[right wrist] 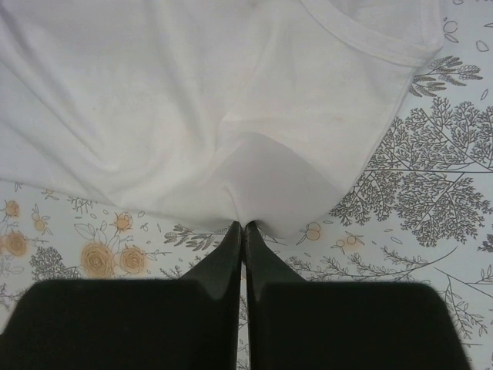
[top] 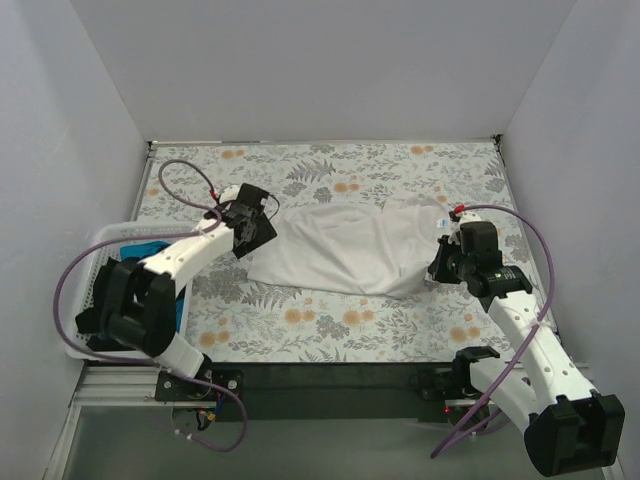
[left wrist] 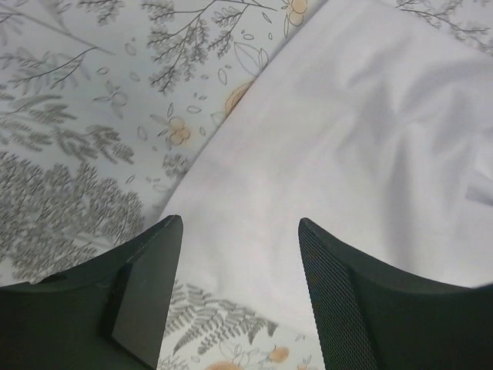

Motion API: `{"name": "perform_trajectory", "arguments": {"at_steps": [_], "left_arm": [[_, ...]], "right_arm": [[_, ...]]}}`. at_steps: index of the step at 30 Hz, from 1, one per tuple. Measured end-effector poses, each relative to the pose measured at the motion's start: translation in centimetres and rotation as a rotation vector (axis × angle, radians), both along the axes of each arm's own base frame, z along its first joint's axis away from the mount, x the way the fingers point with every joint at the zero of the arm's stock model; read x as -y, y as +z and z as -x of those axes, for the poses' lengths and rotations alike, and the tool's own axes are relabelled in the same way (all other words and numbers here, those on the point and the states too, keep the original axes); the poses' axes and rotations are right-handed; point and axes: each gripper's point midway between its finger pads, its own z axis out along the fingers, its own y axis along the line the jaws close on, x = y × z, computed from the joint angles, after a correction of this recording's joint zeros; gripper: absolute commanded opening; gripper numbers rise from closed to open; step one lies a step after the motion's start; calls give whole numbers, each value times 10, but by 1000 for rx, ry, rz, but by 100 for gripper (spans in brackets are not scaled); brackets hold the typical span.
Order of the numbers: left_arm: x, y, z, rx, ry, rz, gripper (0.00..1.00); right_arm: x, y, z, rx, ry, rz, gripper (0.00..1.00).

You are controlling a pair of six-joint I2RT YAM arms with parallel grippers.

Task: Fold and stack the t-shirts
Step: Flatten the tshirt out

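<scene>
Flattening white shirt (top: 345,250) for folding.
Right hand (right wrist: 243,225) pinching shirt edge for tension; left hand (left wrist: 239,222) spread just above corner, set to grab.

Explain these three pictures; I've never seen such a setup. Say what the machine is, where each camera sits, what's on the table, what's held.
A left arm and a right arm, both robots, stand at the near edge. The wide picture looks down from above and behind them; the other two come from a camera on each wrist. A white t-shirt lies on a floral tablecloth; a white basket at the left holds blue cloth. The left gripper, two dark fingers, is open at the shirt's edge, holding nothing. The right gripper is shut, pinching an edge of the shirt.
</scene>
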Motion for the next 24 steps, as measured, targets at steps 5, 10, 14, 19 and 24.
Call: {"name": "perform_trajectory", "arguments": {"at_steps": [5, 10, 14, 19, 24], "left_arm": [[-12, 31, 46, 64, 38, 42, 61], [-21, -2, 80, -24, 81, 29, 61], [-28, -23, 89, -77, 132, 4, 58], [-29, -33, 87, -83, 184, -1, 56], [-30, -41, 83, -87, 210, -8, 53]], "right_arm": [[-6, -11, 7, -27, 24, -25, 1], [-10, -14, 10, -33, 44, -48, 1], [-14, -13, 9, -26, 59, -63, 1], [-15, -15, 11, -27, 69, -69, 1], [-16, -21, 14, -37, 73, -71, 1]]}}
